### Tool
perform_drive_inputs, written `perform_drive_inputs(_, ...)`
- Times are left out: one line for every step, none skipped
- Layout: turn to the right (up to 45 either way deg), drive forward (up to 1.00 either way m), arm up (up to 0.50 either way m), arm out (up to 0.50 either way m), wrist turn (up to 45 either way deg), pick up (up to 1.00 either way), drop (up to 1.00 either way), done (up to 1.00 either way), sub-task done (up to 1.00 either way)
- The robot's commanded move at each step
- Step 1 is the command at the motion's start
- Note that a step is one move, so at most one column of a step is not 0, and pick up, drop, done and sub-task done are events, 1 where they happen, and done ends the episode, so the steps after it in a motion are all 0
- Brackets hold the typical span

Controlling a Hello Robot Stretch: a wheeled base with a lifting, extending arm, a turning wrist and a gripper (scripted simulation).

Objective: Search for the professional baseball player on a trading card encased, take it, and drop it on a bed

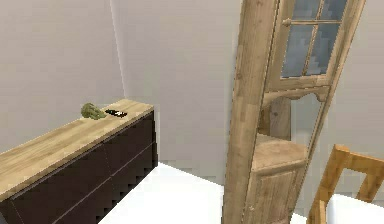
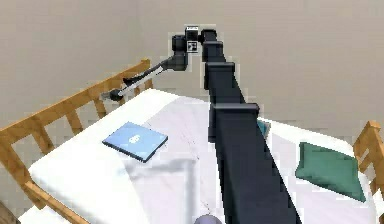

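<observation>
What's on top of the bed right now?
A flat blue item and a dark green cushion lie on the bed. The arm covers a strip of it; a teal edge peeks out beside it.

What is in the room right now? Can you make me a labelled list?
Bed: white mattress, wooden frame
On bed: flat blue thing, green pillow
Arm: stretched out above the bed
Gripper: by the bed's far rail; cannot tell whether it holds anything
Dresser: wooden top, dark fronts; small green thing and small dark thing at far end
Cabinet: tall, wooden, glass panes
Bed's end rail: wooden, right of cabinet
</observation>
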Motion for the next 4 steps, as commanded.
perform_drive_inputs(0.0,0.0,0.0,0.0,45.0,0.0,0.0,0.0,0.0)
perform_drive_inputs(0.0,0.0,0.0,0.0,30.0,0.0,0.0,0.0,0.0)
perform_drive_inputs(0.0,0.0,-0.4,0.0,0.0,0.0,0.0,0.0,0.0)
perform_drive_inputs(0.0,0.0,-0.32,0.0,0.0,0.0,0.0,0.0,0.0)
